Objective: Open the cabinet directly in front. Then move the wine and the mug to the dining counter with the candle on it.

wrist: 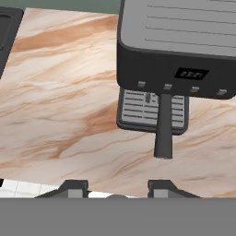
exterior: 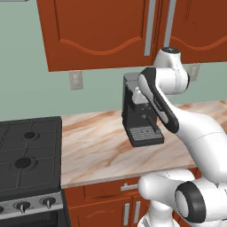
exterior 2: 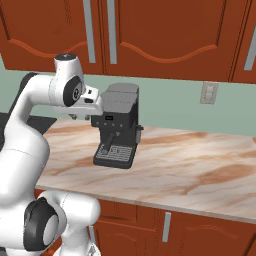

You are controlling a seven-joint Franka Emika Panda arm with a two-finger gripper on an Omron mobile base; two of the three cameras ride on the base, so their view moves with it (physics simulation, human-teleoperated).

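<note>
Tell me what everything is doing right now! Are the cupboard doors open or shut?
cabinet: doors shut, handles untouched.
gripper: jaws partly apart, holding nothing, above the worktop.
coffee machine: upright on the worktop, drip tray bare, no cup under it.
cooktop: burners bare, no flame.
base cabinets: shut.
</note>
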